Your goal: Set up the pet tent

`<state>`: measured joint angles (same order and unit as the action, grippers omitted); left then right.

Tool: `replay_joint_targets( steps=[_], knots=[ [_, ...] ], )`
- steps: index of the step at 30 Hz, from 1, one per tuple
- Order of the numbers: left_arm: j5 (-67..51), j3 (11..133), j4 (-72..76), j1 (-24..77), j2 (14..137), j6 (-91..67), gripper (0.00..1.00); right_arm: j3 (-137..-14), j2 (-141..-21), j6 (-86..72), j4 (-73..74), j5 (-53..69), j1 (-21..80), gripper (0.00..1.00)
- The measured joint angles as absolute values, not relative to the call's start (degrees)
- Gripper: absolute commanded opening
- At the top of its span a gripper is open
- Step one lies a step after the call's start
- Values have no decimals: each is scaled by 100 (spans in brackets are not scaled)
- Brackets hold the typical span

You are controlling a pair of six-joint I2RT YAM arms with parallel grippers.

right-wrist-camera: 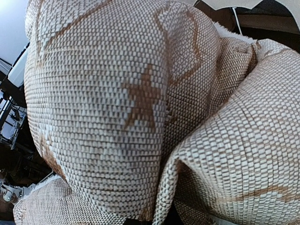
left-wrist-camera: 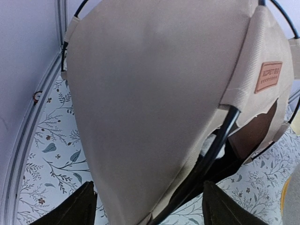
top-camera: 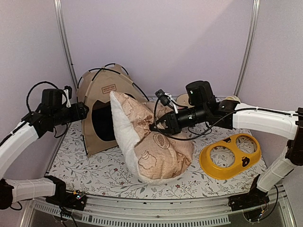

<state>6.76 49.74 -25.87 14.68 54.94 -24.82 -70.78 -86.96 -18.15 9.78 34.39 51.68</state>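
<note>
The tan pet tent [top-camera: 102, 101] stands at the back left with black poles and a brown label [top-camera: 109, 88]; its dark doorway faces front. My left gripper [top-camera: 84, 112] is open at the tent's left side. In the left wrist view its jaws [left-wrist-camera: 150, 206] straddle the tent's lower fabric edge [left-wrist-camera: 154, 108], with a black pole [left-wrist-camera: 206, 164] and the label [left-wrist-camera: 268, 77] to the right. My right gripper [top-camera: 158, 124] is buried in the beige patterned pillow [top-camera: 151, 142], which it holds up in front of the tent. The pillow [right-wrist-camera: 140, 103] fills the right wrist view, a fold pinched at the bottom centre [right-wrist-camera: 159, 218].
A yellow double pet bowl [top-camera: 230, 155] lies at the front right on the floral mat [top-camera: 94, 170]. A round pale object [top-camera: 232, 99] sits behind the right arm. Metal frame posts [top-camera: 64, 42] and white walls close the back and sides.
</note>
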Motion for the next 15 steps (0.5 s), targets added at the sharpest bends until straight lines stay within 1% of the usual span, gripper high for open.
replay_joint_targets(
  steps=[4, 7, 9, 10, 14, 15],
  knots=[
    [287, 4974, -2311, 1450, 5666, -2344, 70, -7293, -9166, -1848, 733, 3671, 5175, 0],
    [121, 4971, -2176, 1448, 5813, -2237, 62, -7647, -9614, -1870, 534, 3863, 5229, 0],
    [43, 4967, -2137, 1446, 5896, -2176, 49, -7933, -9874, -1861, 414, 3944, 5284, 0],
    [21, 4956, -2121, 1446, 5918, -2180, 42, -8134, -10025, -1855, 366, 3983, 5328, 0],
    [-180, 4906, -2053, 1446, 5924, -2008, 2, -9072, -10654, -1815, 242, 4099, 5459, 0],
    [-233, 4906, -2056, 1446, 5922, -2005, 0, -9242, -10768, -1796, 248, 4091, 5476, 0]
  ],
)
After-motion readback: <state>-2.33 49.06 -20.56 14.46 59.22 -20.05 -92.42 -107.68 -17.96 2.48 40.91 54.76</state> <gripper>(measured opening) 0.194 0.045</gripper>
